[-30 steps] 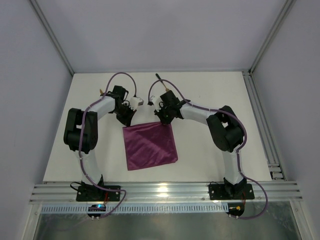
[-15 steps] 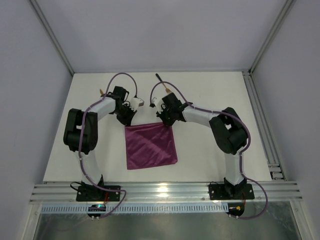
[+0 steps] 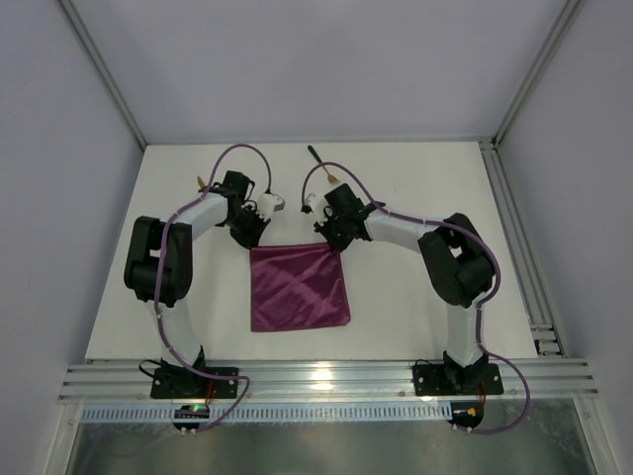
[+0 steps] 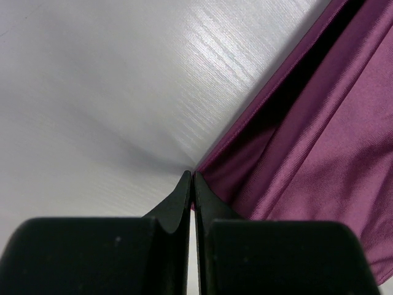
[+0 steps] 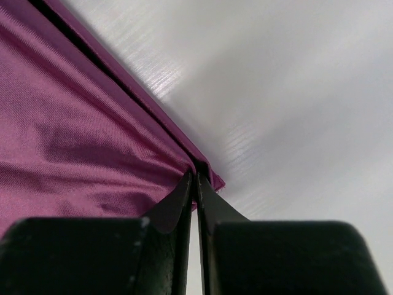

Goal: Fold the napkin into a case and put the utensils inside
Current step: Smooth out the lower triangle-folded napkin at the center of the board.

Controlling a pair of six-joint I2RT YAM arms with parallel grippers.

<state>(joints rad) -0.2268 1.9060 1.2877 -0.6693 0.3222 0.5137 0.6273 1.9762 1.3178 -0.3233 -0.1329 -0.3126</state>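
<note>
The magenta napkin [image 3: 298,288] lies doubled over, a near-square shape in the middle of the white table [image 3: 415,188]. My left gripper [image 3: 251,238] is shut on its far left corner, and the left wrist view shows the cloth [image 4: 319,123] pinched at the tips of that gripper [image 4: 191,178]. My right gripper [image 3: 332,241] is shut on the far right corner, where the layered edge of the napkin [image 5: 73,123] meets its tips [image 5: 195,175]. One utensil [image 3: 315,154] with a black handle lies at the far edge. A gold tip [image 3: 202,182] peeks out behind the left arm.
Metal frame rails [image 3: 514,247] run along the table's right side and its near edge. Purple cables [image 3: 237,150] loop above both wrists. Grey walls enclose the table on three sides.
My right gripper has shifted slightly right, drawing the napkin's far edge with it. The cloth now lies squarer, with its far edge straight.
</note>
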